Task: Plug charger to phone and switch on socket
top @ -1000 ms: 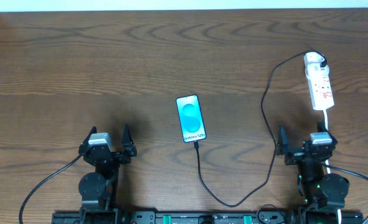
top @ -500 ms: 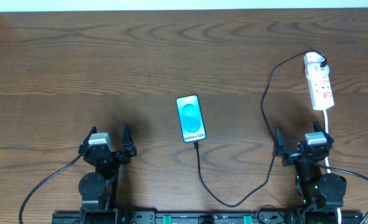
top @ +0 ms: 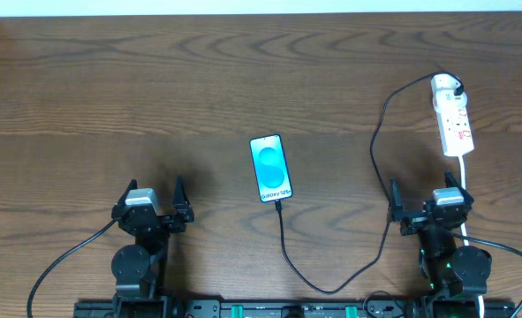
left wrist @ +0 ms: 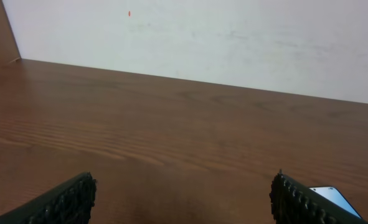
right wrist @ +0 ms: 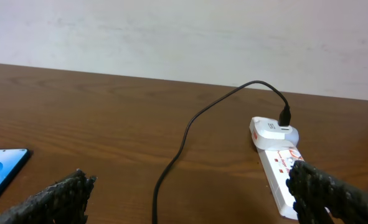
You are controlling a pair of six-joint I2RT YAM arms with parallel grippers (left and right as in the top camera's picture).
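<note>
Nearest the bases, the left gripper (top: 155,190) was held well above the table (top: 155,88) with its fingers (left wrist: 65,202) spread wide and nothing between them; only bare wood was seen in the gap. The right gripper (top: 419,190) was likewise spread wide and empty, its fingers (right wrist: 53,199) pointed away from the base. Between the two arms the charger (top: 283,238) was laid in a slack loop towards the near edge. From that loop, one run was led up to the near end of the phone (top: 271,168), where its small end was seen meeting the edge. The other run was carried up just left of the right gripper and on in a curve to the far right. The phone was laid flat and screen up at the middle of the table, a little beyond both grippers, lit blue with a teal circle and dark text. Farther off at the right, beyond the right gripper, the socket (top: 455,119) was laid lengthwise, red markings uppermost. Its white cord (top: 464,168) was run back towards the right arm. The charger's black plug (right wrist: 285,116) was seated at the socket's far end. Whether a switch was on could not be told. Beyond the table's far edge a pale wall (left wrist: 233,43) was seen.
</note>
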